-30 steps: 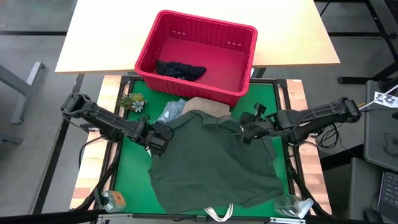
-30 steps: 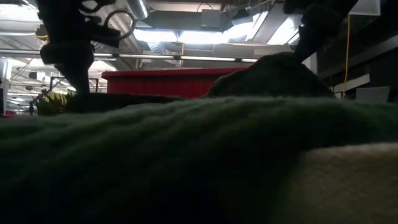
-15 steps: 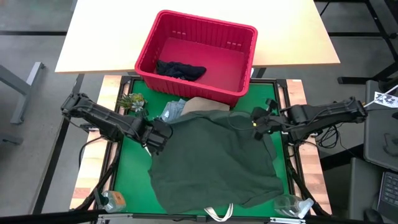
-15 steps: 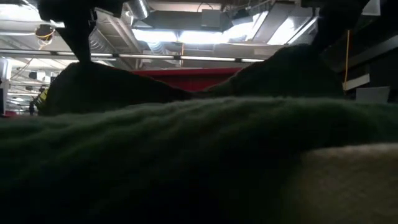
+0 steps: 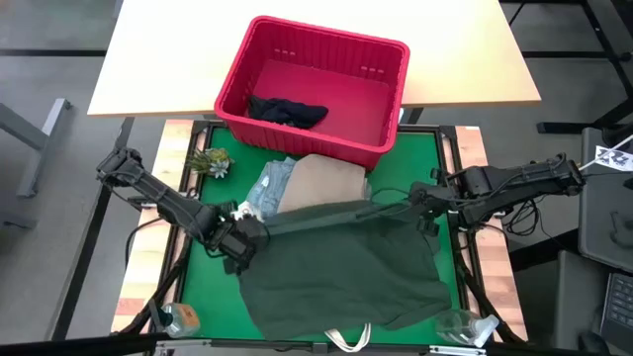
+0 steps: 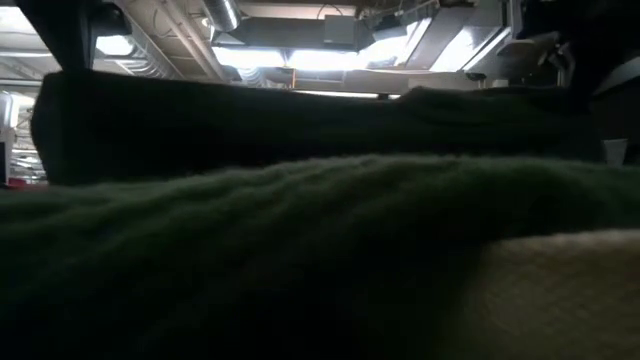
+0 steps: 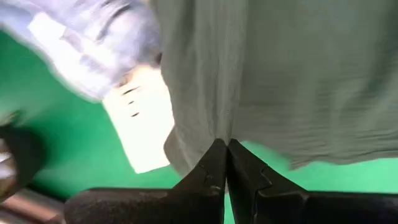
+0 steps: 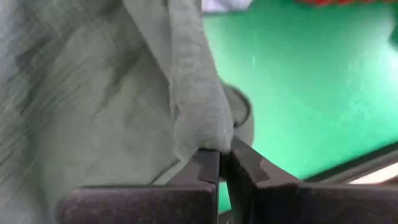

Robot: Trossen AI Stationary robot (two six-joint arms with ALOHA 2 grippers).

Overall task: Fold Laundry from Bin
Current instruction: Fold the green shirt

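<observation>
Green matting (image 5: 203,259) covers the work surface, and going from left to right across it the first thing is a small plant-like ornament (image 5: 210,161) near the mat's far left corner. The left gripper (image 5: 237,240) sits just inside that side, its fingers (image 7: 208,169) pressed together on the edge of the dark olive shirt (image 5: 346,259), as the left wrist view shows, with a white tag (image 7: 142,118) and pale blue cloth behind the pinch. From that grip the shirt's upper edge runs taut across the mat toward the other arm, while the rest of the garment lies spread over the near half of the mat. Beyond the taut edge, light blue jeans (image 5: 269,185) and a beige garment (image 5: 326,181) lie side by side, the beige one touching the front of the red bin (image 5: 386,99). The bin stands at the near edge of a pale wooden table (image 5: 158,49), and a dark navy garment (image 5: 287,111) lies crumpled inside it. At the right, the right gripper (image 5: 420,201) is clamped shut on a bunched fold of the same olive shirt; its fingers (image 8: 208,165) nip the cloth. In the low view the shirt fills nearly everything.
</observation>
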